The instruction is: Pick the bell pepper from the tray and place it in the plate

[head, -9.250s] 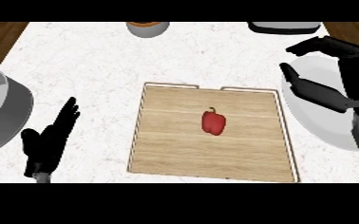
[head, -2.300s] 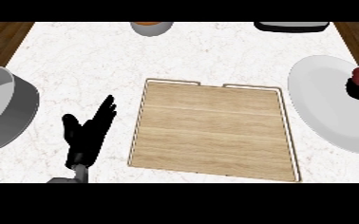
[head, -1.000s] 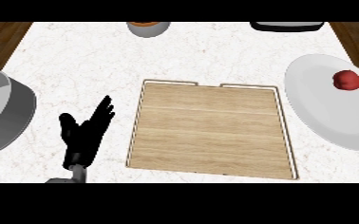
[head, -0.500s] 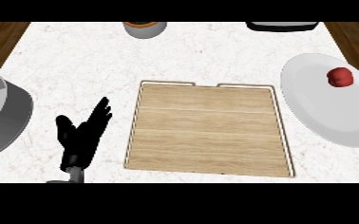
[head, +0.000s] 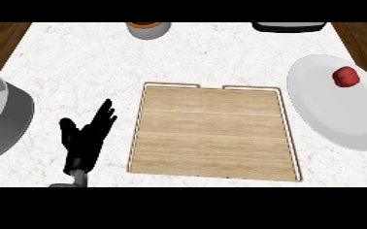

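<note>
The red bell pepper [head: 346, 76] lies on the white plate [head: 326, 106] at the right edge of the head view, in the plate's far part. The wooden tray [head: 213, 131] in the middle of the counter holds nothing. My left hand [head: 84, 139] rests open on the counter to the left of the tray, fingers straight and pointing away. My right hand does not show in this view.
A grey round vessel [head: 10, 114] sits at the left edge. A grey bowl with an orange rim [head: 148, 28] stands at the far side, and a dark object [head: 290, 26] lies at the far right. The counter is white marble.
The view has shifted slightly, so the plate and pepper sit a little further left in it. The left hand stays resting beside the tray. The pepper remains on the plate.
</note>
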You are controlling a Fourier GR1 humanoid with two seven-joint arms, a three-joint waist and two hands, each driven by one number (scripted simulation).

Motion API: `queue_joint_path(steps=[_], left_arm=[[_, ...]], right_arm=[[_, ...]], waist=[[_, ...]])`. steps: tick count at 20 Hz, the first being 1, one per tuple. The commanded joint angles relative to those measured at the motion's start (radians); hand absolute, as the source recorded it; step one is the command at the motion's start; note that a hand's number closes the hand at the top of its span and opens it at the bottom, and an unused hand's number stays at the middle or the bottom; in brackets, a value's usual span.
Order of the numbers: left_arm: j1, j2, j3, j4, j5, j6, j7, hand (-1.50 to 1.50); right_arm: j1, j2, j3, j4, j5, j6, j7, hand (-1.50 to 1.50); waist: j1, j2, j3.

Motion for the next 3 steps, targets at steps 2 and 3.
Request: queue_joint_path(steps=[2,3], left_arm=[[-0.015,-0.012,0.013,0.057,-0.011,-0.006,-0.003,0.00],[0.006,-0.007,0.011,0.024,0.009,-0.022,0.014,0.00]], right_arm=[[0.130,0.065,-0.005,-0.184,-0.002,-0.015,0.051,-1.50],[0.165,0.101,0.024,-0.304,0.021,-0.063,0.099,-1.50]], waist=[[0.002,0.007,-0.003],[0.001,0.006,-0.003]])
